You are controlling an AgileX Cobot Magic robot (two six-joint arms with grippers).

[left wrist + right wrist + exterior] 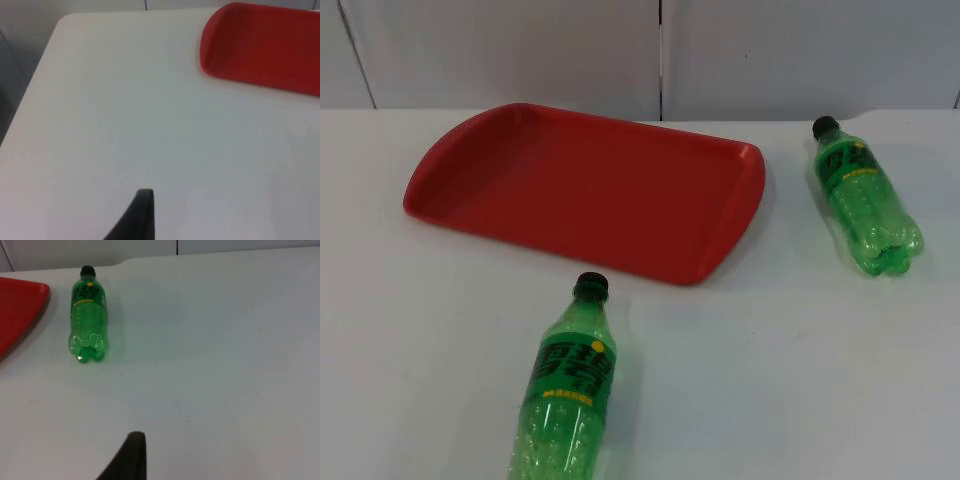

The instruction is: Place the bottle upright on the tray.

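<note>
Nearest the top camera lies the near green bottle [566,398], on its side on the white table [800,380], black cap toward the tray and base toward the front edge. Its cap sits just short of the tray's front rim, not touching it.

The red tray [715,235] lies flat at mid-table near the grey partition wall [520,50], nothing on it.

The far green bottle [865,200] also lies on its side, just beside the tray's right end, cap toward the wall, apart from the tray.

Left gripper [142,212]: held above bare table off the tray's [260,50] left end, one black fingertip visible; finger state cannot be told.

Right gripper [131,455]: held above bare table, well apart from the far bottle [88,320]; state likewise cannot be told.
</note>
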